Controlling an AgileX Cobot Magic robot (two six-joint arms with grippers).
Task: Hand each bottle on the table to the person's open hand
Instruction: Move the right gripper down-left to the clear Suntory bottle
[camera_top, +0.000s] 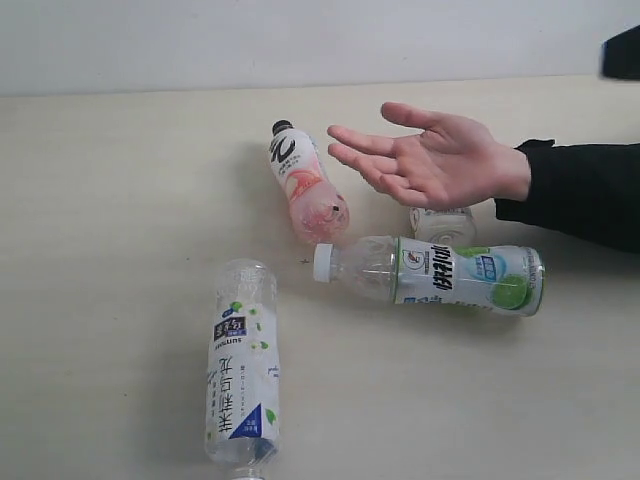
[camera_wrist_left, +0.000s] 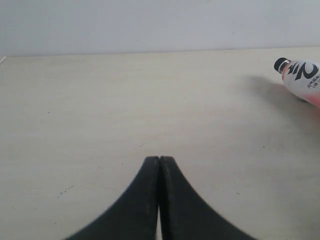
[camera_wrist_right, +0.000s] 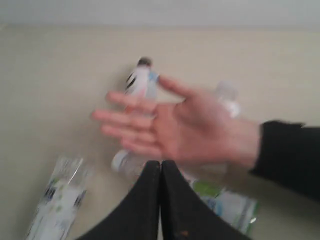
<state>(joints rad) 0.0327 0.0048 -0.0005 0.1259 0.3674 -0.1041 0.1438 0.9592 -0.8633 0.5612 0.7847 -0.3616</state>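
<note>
Several bottles lie on the cream table (camera_top: 120, 200). The pink-label bottle (camera_top: 300, 180) with a black cap is at the middle back, and the green-lime bottle (camera_top: 440, 275) with a white cap lies in front of it. A leafy-label bottle (camera_top: 241, 370) lies at the front, and a small bottle (camera_top: 443, 222) is partly hidden under the person's open hand (camera_top: 430, 155). Only my right gripper shows in the exterior view. My left gripper (camera_wrist_left: 159, 159) is shut and empty over bare table, far from the pink-label bottle (camera_wrist_left: 302, 77). My right gripper (camera_wrist_right: 161, 162) is shut and empty, above the bottles and near the hand (camera_wrist_right: 185, 127).
The person's black sleeve (camera_top: 585, 190) reaches in from the right. My right gripper is at the top right corner. A pale wall (camera_top: 300, 40) bounds the table's far edge. Bare tabletop spreads across the left side.
</note>
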